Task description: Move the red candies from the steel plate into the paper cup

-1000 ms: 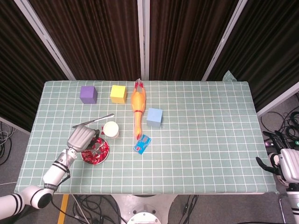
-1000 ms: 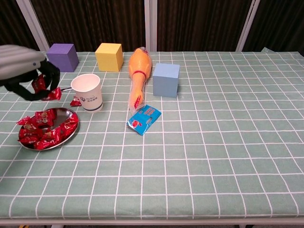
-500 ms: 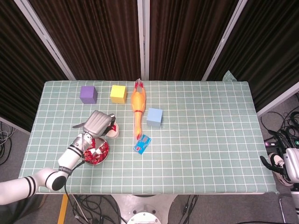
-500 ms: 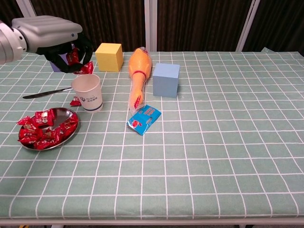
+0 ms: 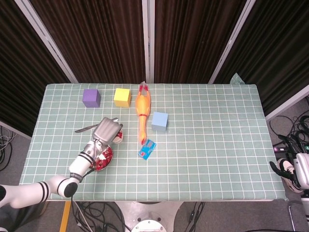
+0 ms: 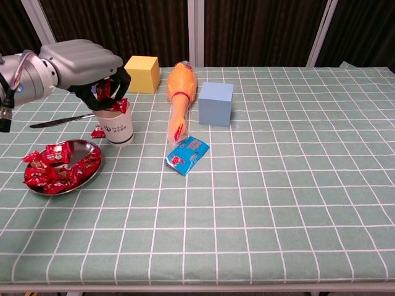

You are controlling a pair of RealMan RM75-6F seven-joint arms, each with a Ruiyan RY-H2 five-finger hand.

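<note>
Nearest the robot, the steel plate (image 6: 90,174) sits on the checked table (image 6: 265,203) at front left, heaped with red candies (image 6: 54,168); in the head view the left arm covers most of it. Just behind it stands the paper cup (image 6: 118,128), with one stray candy (image 6: 97,132) lying on the cloth against its left side. The left hand (image 6: 86,65) hangs directly over the cup's mouth, palm down, its dark fingers (image 6: 121,79) curled in around a few red candies (image 6: 106,91) that dangle at or just inside the rim; whether they touch the cup cannot be told. The grip itself is partly hidden under the grey back of the hand. A blue packet (image 6: 187,154) lies to the right of the cup, near the head end of the orange rubber chicken (image 6: 181,92). A knife (image 6: 58,121) lies left of the cup, half concealed by the arm in the head view. Further back are a light blue cube (image 6: 215,103), a yellow cube (image 6: 142,74) and, seen only overhead, a purple cube (image 5: 91,97). The right hand (image 5: 293,166) is off the table at the far right edge, cut off by the frame; its fingers are too small to judge.
</note>
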